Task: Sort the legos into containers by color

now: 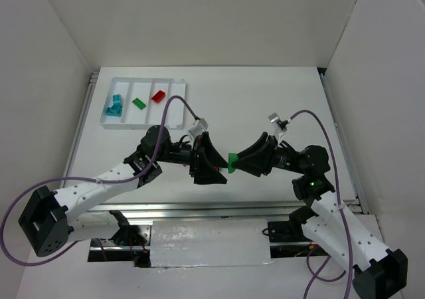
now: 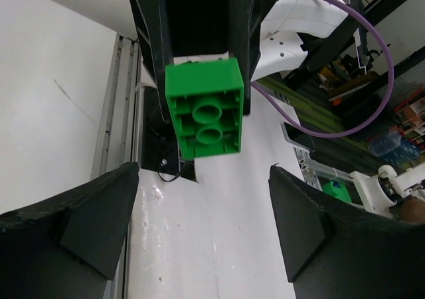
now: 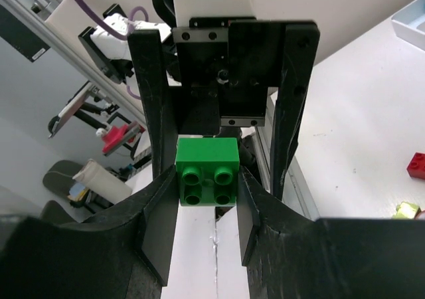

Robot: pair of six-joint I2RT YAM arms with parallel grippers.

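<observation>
Top view: the step in hand looks like a mid-air handover. The right gripper (image 1: 240,163) pinches a green brick (image 1: 232,162) over mid-table, well apart from the tray (image 1: 174,107) at far left. The left gripper (image 1: 219,162) faces it nose to nose with its jaws wide. Both arms are folded inward with forearms roughly level, and their tips meet at centre. The tray holds teal bricks (image 1: 114,106) in the first compartment, a sorted green piece (image 1: 139,103) in the second and a red piece (image 1: 158,96) in the third. The fourth is bare.

Left wrist: the left fingers (image 2: 86,212) are spread wide at either side of the frame and hold nothing. The green brick hangs ahead, underside toward the camera, clamped between the right arm's black fingers. The left fingers do not appear to touch it.

Right wrist: the right jaws are narrow and closed on the brick's two sides, studs toward the camera. The left arm's fingers stand apart beyond it on either side. A loose red brick (image 3: 416,165) and a yellow-green one (image 3: 406,210) lie on the table at the right edge.

Next move, as a judgement: the left jaws should close on the brick's free faces before the right lets go. The left arm then carries it to the second compartment, beside the green one.
</observation>
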